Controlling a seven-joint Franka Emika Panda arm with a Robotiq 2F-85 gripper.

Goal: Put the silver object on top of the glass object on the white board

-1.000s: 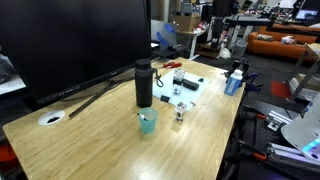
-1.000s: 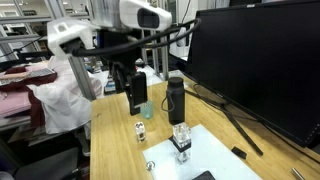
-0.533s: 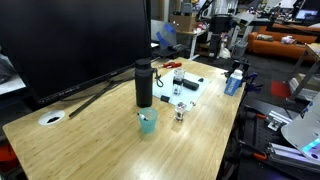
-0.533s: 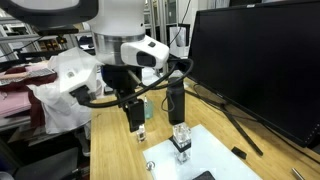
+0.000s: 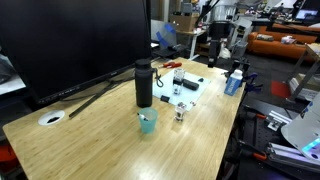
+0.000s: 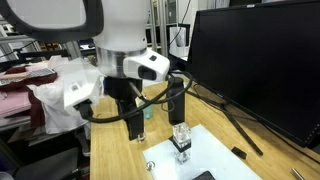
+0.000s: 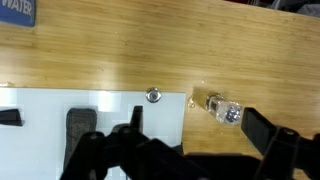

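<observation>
The silver object [image 7: 153, 95] is a small round metal piece lying on the white board [image 7: 60, 100] near its edge; it also shows in an exterior view [image 6: 151, 166]. A glass object with a black band around its middle stands on the white board [image 6: 205, 160]. A second small glass jar [image 7: 225, 111] lies on the bare wood just off the board and shows in both exterior views [image 5: 180, 113] [image 6: 140, 130]. My gripper [image 7: 198, 125] is open and empty, above the board's edge, its fingers on either side of the jar and silver piece [image 6: 133, 130].
A black bottle [image 5: 144, 85] and a teal cup [image 5: 148, 122] stand mid-table before a large monitor [image 5: 70, 40]. Black items [image 7: 78, 120] lie on the board. A small white disc [image 5: 50, 118] lies at one end, a blue box [image 5: 234, 80] at the table edge.
The arm has lowered over the board's edge; the gripper stays open. The objects have not moved.
</observation>
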